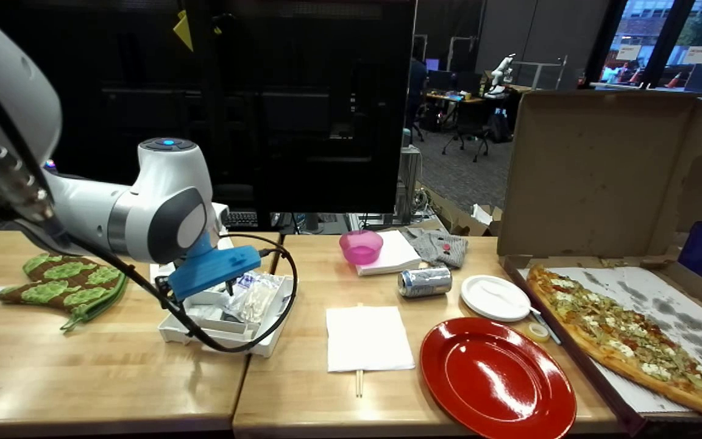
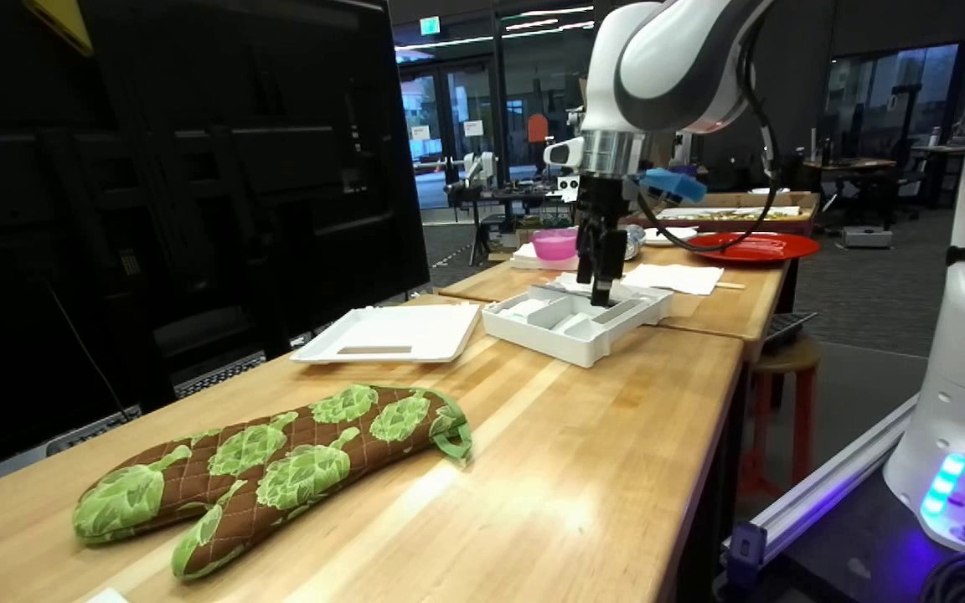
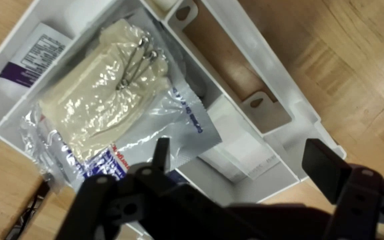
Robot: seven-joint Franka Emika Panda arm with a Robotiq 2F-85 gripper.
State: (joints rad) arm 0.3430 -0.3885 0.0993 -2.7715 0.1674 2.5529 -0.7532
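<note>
My gripper point(image 3: 237, 146) is open, its black fingers wide apart with nothing held between them. It points down over a white compartment box point(image 3: 215, 181), which also shows in both exterior views point(image 1: 171, 332) point(image 2: 541, 339). In an exterior view the fingertips point(image 2: 601, 289) are at the box's rim height or just inside; contact cannot be told. In the wrist view the box holds a clear bag with a beige bandage point(image 3: 78, 110) and safety pins point(image 3: 135, 65), and a silver packet point(image 3: 192, 133). A white packet point(image 3: 245, 150) lies in the compartment between the fingers. A purple-ended packet point(image 3: 35, 55) lies in a side compartment.
A white lid point(image 2: 441, 322) and a green-brown oven mitt point(image 2: 307, 456) lie on the table. A pink bowl point(image 1: 361, 249), a can point(image 1: 425, 282), a napkin point(image 1: 369, 338) over chopsticks, white plates point(image 1: 491, 296), a red plate point(image 1: 497, 378) and an open pizza box point(image 1: 601, 177) stand beyond.
</note>
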